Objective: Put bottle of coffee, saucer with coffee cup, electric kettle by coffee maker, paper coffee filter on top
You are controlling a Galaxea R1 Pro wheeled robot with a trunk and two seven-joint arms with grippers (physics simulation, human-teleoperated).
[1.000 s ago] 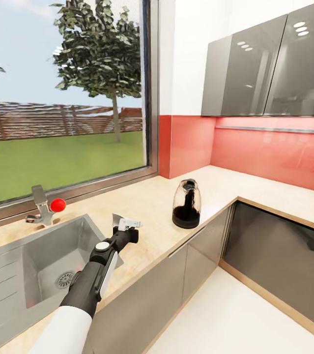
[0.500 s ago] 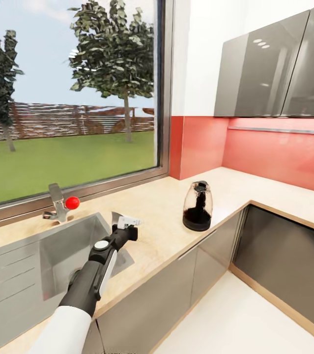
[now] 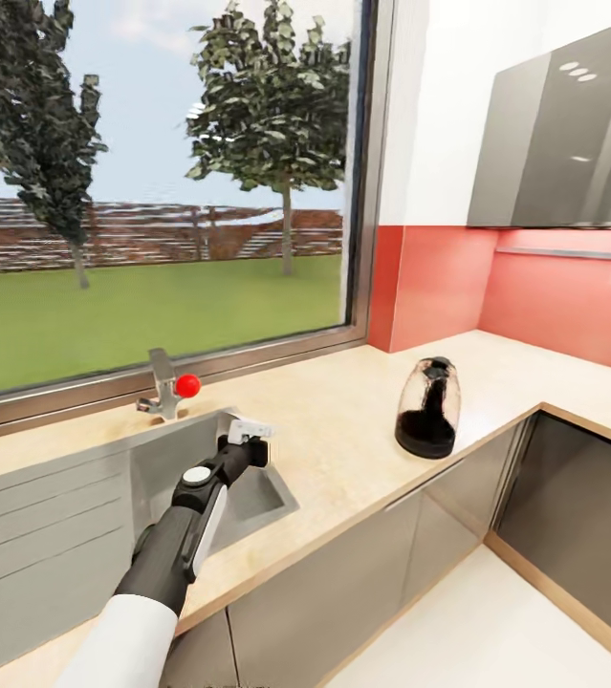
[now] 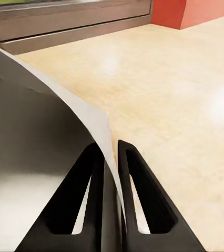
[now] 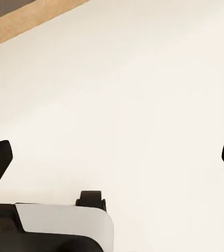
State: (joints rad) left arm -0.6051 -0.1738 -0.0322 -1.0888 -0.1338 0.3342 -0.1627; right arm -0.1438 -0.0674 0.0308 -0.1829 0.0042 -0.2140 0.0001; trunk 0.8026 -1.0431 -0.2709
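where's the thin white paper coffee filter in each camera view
Head view: thin white paper coffee filter stands pinched at the left gripper tip, over the steel sink's corner beside the tap.
Left wrist view: it is the large curved sheet running down between the two black fingers.
Right wrist view: I can't find it there.
Shared landmark: the light tan wood-look countertop.

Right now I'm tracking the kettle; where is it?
In the head view, the electric kettle stands on the kitchen countertop, right of the sink, near the counter's front edge.
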